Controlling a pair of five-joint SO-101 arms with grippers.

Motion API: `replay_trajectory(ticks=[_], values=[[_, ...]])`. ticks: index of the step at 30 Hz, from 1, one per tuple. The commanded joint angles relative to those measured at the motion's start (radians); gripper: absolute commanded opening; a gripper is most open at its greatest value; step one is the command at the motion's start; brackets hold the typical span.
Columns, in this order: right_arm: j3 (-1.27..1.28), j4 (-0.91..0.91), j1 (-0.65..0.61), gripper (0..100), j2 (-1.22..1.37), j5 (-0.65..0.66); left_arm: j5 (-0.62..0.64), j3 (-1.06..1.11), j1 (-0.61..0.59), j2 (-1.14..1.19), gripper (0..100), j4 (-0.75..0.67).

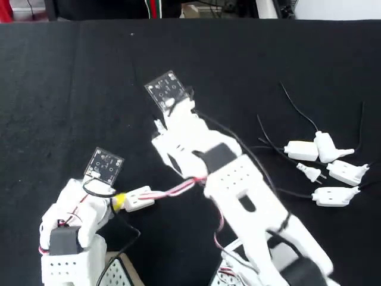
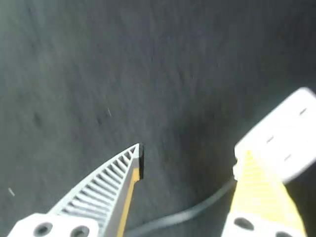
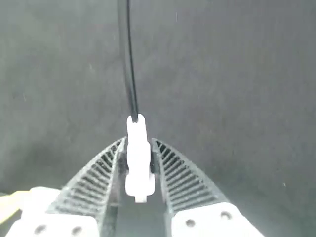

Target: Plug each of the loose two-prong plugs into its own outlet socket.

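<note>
Gripping tight, the right gripper [image 3: 138,144] has a two-prong plug [image 3: 137,158] clamped between its fingers, cord trailing away, apart from the outlet block [image 1: 138,199]. The left gripper [image 2: 190,155] gapes wide, one finger touching that block. The danger: unpinned, the block may skid under the push, or the plug may twist in the clamp.

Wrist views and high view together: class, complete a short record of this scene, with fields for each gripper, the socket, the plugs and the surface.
Left gripper: fingers open, holding nothing
Outlet socket: white, lying on the table beside the left gripper's yellow finger
Right gripper: fingers shut on a plug
Plug: white, with a black cord leading away from it
Other plugs: white, corded, clustered on the table's right side in the high view
Table: black surface
</note>
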Motion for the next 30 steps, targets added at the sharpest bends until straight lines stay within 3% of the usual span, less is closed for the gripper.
replay_trajectory(ticks=[1, 6, 10, 22, 30], values=[[0.024, -0.072, -0.018, 1.1, -0.081, -0.080, 0.032, -0.051, 0.094, -0.006, 30, -0.143], [0.044, -0.077, -0.017, 1.1, -0.142, -0.190, 0.227, 0.012, 0.229, -0.006, 30, -0.324], [0.145, -0.184, -0.035, 1.1, -0.225, -0.210, 0.400, 0.062, 0.246, -0.006, 30, -0.500], [0.585, -0.476, -0.117, 1.1, -0.690, -0.215, 0.450, 0.088, 0.259, -0.006, 30, -0.601], [0.625, -0.585, -0.117, 1.1, -0.615, -0.216, 0.512, 0.030, 0.260, -0.006, 30, -0.583]])
